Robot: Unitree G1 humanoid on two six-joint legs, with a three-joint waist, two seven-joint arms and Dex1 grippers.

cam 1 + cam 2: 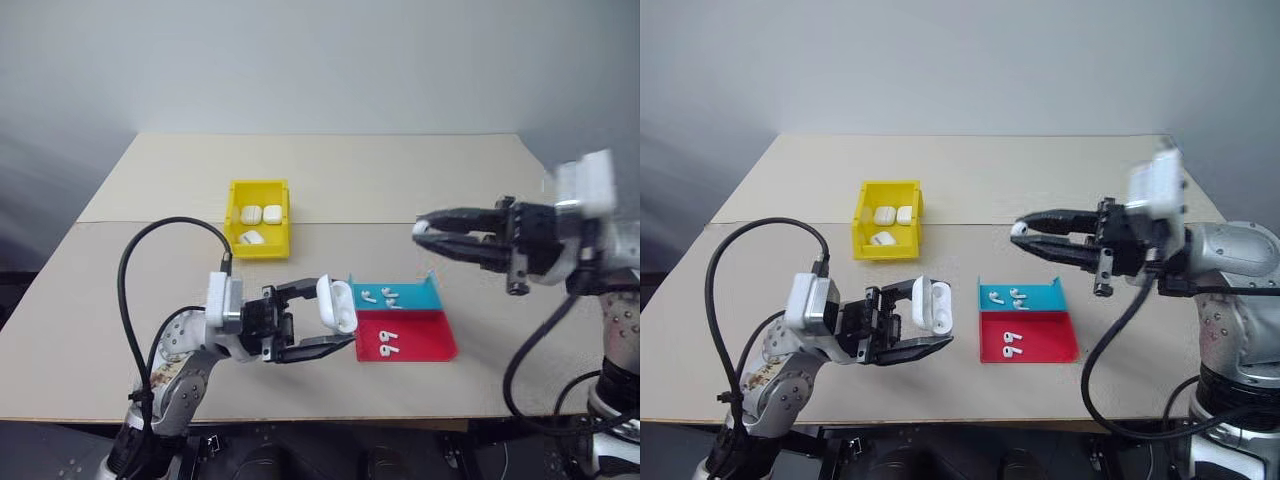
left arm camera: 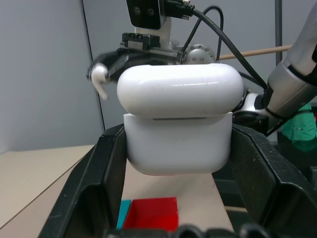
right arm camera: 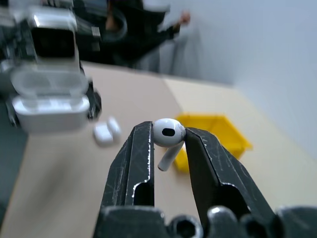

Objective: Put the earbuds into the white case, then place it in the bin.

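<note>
Earbud first: my right wrist view shows it clearly, a glossy white bud with a dark oval port, pinched by its head between the two scuffed black fingers, its short stem slanting down out of the grip. In the head views it is only a white speck at the tip of the right gripper, which hangs above the desk with its fingers narrowed on it, pointing level toward my left.

The left gripper holds the white case sideways between its fingers, just beside the trays. From the head camera I see the case on its side, its long axis running roughly away from me. The left wrist view gives what that misses: the smooth rounded lid sits above the body with a seam showing between them. The right wrist view, though blurred, shows the lid flipped up and the hollow interior facing the right hand.

On the matte beige desk, the shallow cyan tray carries three loose earbuds, the red tray next to it two. Farther back, the bright yellow bin with tall walls holds three closed cases.
</note>
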